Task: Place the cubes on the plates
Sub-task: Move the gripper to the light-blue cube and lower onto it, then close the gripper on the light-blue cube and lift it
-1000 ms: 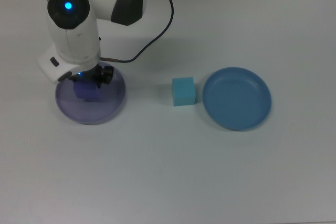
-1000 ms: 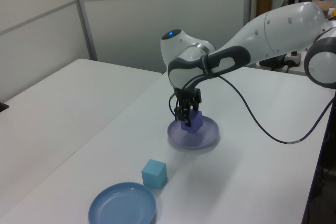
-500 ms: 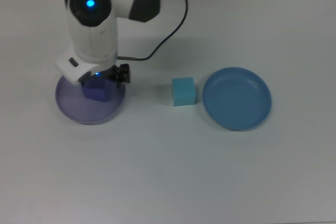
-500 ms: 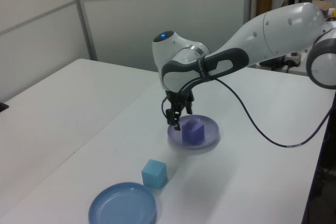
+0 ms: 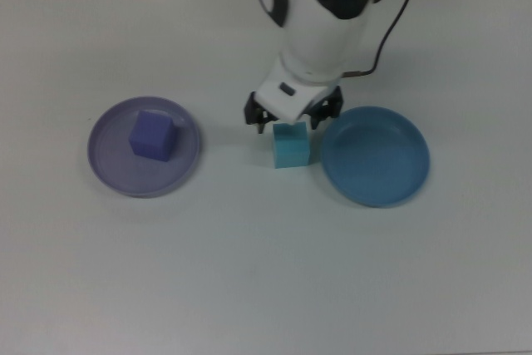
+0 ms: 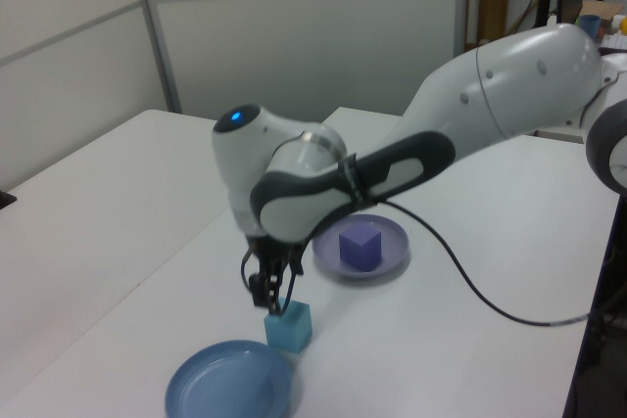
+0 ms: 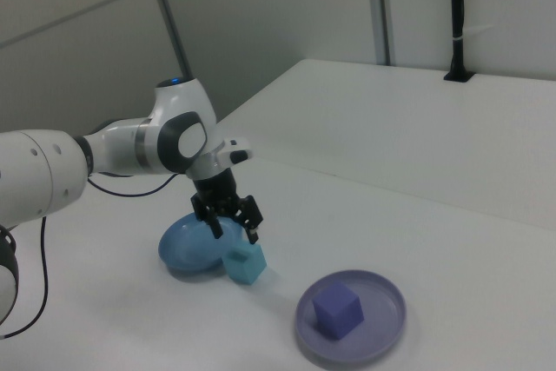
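Observation:
The purple-blue cube (image 5: 152, 135) rests inside the pale lavender plate (image 5: 112, 164) at the top view's left, with nothing holding it. Near the middle, the light turquoise cube (image 5: 291, 145) sits on the table, just left of the medium blue plate (image 5: 376, 155), which holds nothing. My gripper (image 5: 291, 118) hangs open right above the turquoise cube, its fingers spread to either side and nothing between them. In the right view the gripper (image 7: 233, 230) hovers just over the turquoise cube (image 7: 244, 262). The left view shows the gripper (image 6: 272, 291) over the same cube (image 6: 289, 327).
The white table (image 5: 266, 272) spreads around both plates. A black cable (image 6: 490, 305) hangs from the arm behind the blue plate (image 6: 390, 239) in the top view. A black post (image 7: 457, 15) stands at the far table edge in the right view.
The gripper has let go of the purple-blue cube on the lavender plate and swung to the top view's right, now open above the turquoise cube.

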`<state>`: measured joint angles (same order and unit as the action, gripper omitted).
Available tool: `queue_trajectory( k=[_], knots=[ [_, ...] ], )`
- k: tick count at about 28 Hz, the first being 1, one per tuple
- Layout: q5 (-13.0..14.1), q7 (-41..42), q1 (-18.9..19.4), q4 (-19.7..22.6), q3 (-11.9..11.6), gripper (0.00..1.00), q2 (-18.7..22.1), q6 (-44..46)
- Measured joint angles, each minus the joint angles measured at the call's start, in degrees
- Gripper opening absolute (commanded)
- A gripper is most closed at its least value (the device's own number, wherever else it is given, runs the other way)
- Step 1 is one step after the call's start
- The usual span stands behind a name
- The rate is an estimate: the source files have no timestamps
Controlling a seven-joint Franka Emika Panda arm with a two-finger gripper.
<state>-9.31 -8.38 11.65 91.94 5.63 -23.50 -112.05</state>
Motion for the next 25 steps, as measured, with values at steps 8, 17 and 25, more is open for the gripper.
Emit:
queue_trajectory(
  k=[8, 17, 25],
  knots=[
    [-0.01, -0.65, 0.41, 0.31, -0.58, 1.00, -2.39, 0.00],
    [-0.03, -0.64, -0.21, 0.47, -1.09, 1.00, -4.18, 0.00],
    [-0.06, -0.65, -0.22, 0.53, -1.09, 0.06, -4.94, -0.26]
  ],
)
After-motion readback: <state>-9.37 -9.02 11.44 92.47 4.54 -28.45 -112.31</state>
